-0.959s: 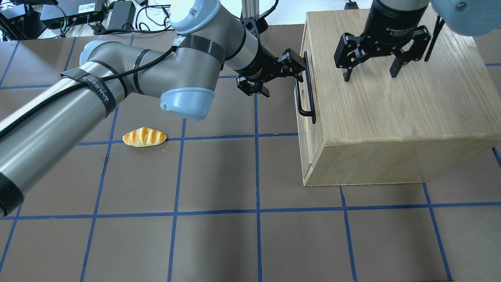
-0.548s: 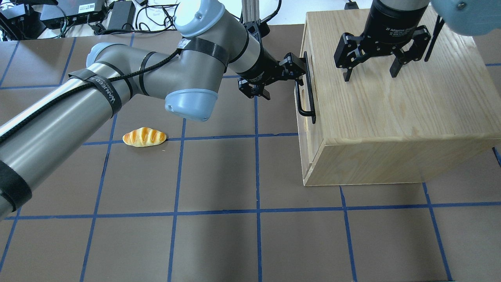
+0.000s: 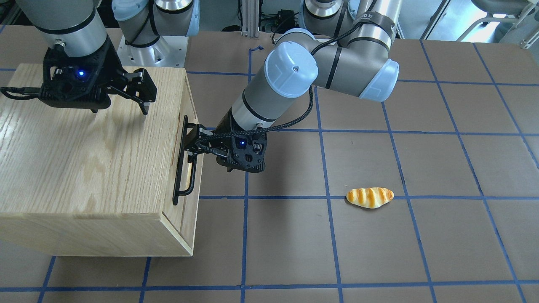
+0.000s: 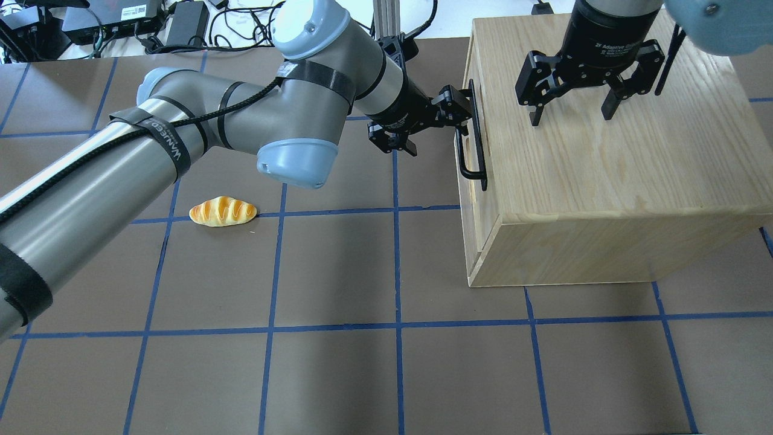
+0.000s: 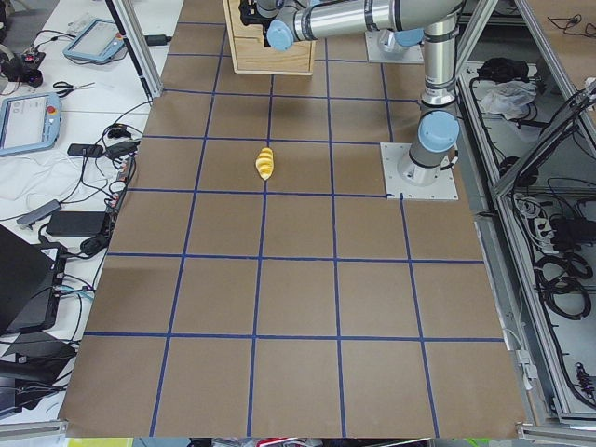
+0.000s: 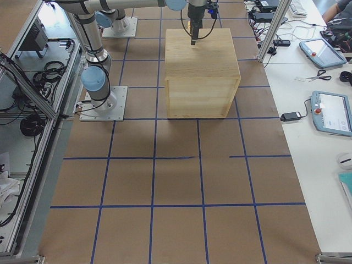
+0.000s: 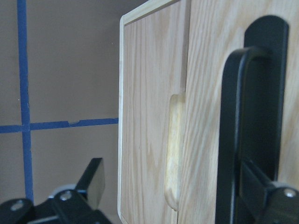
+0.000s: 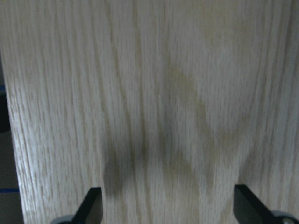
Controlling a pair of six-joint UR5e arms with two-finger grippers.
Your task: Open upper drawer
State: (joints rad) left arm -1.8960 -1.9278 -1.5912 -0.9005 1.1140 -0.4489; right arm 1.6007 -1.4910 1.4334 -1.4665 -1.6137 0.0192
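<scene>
The left arm [image 4: 181, 139] has barely moved in the overhead view, and its elbow cap and wrist sit about where they were. The left gripper [image 4: 436, 124] has barely moved, and its spread fingers are still at the 12 o'clock end of the handle [image 4: 477, 145].

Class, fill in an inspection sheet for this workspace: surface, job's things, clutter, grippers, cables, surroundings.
Surface: brown table, blue tape grid.
Job's things: upper drawer looks shut in the wooden cabinet; black handle on its front.
Clutter: bread roll on the table, apart from the cabinet.
Grippers: left gripper open at the handle; right gripper open over the cabinet top.
Cables: black cable strapped along the left arm.
Surroundings: teach pendant on a side bench.
</scene>
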